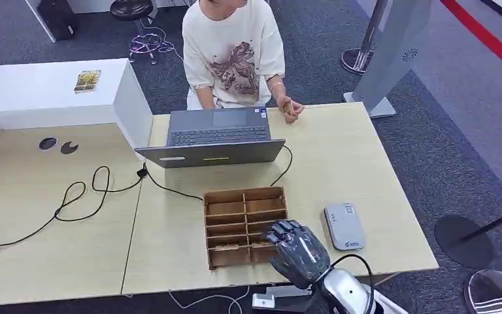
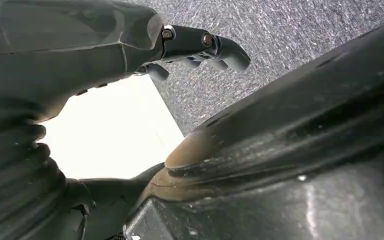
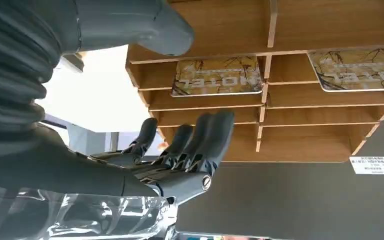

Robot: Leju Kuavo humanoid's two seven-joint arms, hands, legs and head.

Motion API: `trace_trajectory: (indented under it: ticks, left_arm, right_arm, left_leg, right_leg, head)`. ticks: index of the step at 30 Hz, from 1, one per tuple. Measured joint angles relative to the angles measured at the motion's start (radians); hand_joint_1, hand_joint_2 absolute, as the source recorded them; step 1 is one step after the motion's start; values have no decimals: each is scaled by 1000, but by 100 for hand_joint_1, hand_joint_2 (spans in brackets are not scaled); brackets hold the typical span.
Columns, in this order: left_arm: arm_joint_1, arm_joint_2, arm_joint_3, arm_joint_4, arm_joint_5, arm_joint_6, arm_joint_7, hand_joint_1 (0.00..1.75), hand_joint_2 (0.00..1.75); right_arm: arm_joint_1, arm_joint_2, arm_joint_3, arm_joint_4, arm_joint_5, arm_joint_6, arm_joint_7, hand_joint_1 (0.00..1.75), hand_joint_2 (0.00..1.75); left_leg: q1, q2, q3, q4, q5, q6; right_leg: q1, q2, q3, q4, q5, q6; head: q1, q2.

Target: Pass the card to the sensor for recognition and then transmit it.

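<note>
Right hand (image 1: pixel 297 247) hangs over the near right corner of the rack (image 1: pixel 245 226), fingers (image 3: pixel 200 140) spread and holding nothing. Seen from the right wrist, the fingers stretch toward the rack's compartments without touching a card.

Rack: wooden, divided into 2 columns of slots, standing on the table (image 1: pixel 340 157) in front of the laptop (image 1: pixel 216 136).

Cards: 2 in the rack, each marked HOTEL. 1 card (image 3: pixel 217 76) lies in a slot just beyond the fingertips; the other card (image 3: pixel 362 68) lies in the neighbouring slot of the same row.

Sensor (image 1: pixel 344 226): grey, flat on the table, just right of the rack and apart from the hand.

Left hand (image 2: pixel 180 47): seen from the left wrist over grey carpet, fingers open, nothing in them.

Other items: a person (image 1: pixel 232 52) sits behind the laptop, 1 hand resting on the table edge. A black cable (image 1: pixel 82 196) loops across the left part of the table.
</note>
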Motion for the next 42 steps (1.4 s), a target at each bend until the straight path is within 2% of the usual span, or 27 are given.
trace_trajectory:
  ticks: [3, 8, 12, 16, 19, 28, 33, 36, 40, 42]
  left_arm:
    - [0, 0, 0, 0, 0, 0, 0, 0, 175]
    - [0, 0, 0, 0, 0, 0, 0, 0, 175]
    - [0, 0, 0, 0, 0, -1, 0, 0, 175]
    - [0, 0, 0, 0, 0, -2, 0, 0, 175]
    - [0, 1, 0, 0, 0, -5, 0, 0, 175]
    - [0, 1, 0, 0, 0, -6, -2, 0, 175]
    - [0, 2, 0, 0, 0, -6, -2, 0, 175]
    - [0, 2, 0, 0, 0, -7, -2, 0, 175]
    - [0, 2, 0, 0, 0, -7, -2, 0, 175]
    - [0, 2, 0, 0, 0, -7, -2, 0, 175]
  right_arm:
    - [-5, 2, 4, 6, 0, 0, 0, 86, 175]
    - [-14, 3, 8, 11, -1, 0, 0, 105, 175]
    - [-20, 5, 12, 15, 0, 0, 0, 106, 175]
    - [-25, 5, 18, 17, 10, 0, 9, 99, 175]
    - [-29, 8, 22, 19, 19, 0, 13, 108, 175]
    - [-39, 18, 25, 28, 41, 0, 29, 112, 175]
    - [-41, 23, 25, 34, 43, 0, 32, 133, 175]
    - [-43, 27, 25, 36, 45, -1, 33, 140, 175]
    - [-47, 31, 26, 40, 51, -2, 34, 161, 175]
    - [-47, 34, 26, 40, 56, -6, 35, 164, 175]
  left_leg:
    - [0, 0, 0, 0, 0, 0]
    - [0, 0, 0, 0, 0, 0]
    - [0, 0, 0, 0, 0, 0]
    - [0, 0, 0, 0, 0, 0]
    - [0, 0, 0, 0, 0, 0]
    - [0, 0, 0, 0, 0, 0]
    - [0, 0, 0, 0, 0, 0]
    - [0, 0, 0, 0, 0, 0]
    - [0, 0, 0, 0, 0, 0]
    - [0, 0, 0, 0, 0, 0]
  right_leg:
    - [0, 0, 0, 0, 0, 0]
    - [0, 0, 0, 0, 0, 0]
    - [0, 0, 0, 0, 0, 0]
    - [0, 0, 0, 0, 0, 0]
    - [0, 0, 0, 0, 0, 0]
    - [0, 0, 0, 0, 0, 0]
    - [0, 0, 0, 0, 0, 0]
    - [0, 0, 0, 0, 0, 0]
    - [0, 0, 0, 0, 0, 0]
    - [0, 0, 0, 0, 0, 0]
  head:
    - [0, 0]
    - [0, 0]
    - [0, 0]
    - [0, 0]
    - [0, 0]
    - [0, 0]
    - [0, 0]
    - [0, 0]
    - [0, 0]
    - [0, 0]
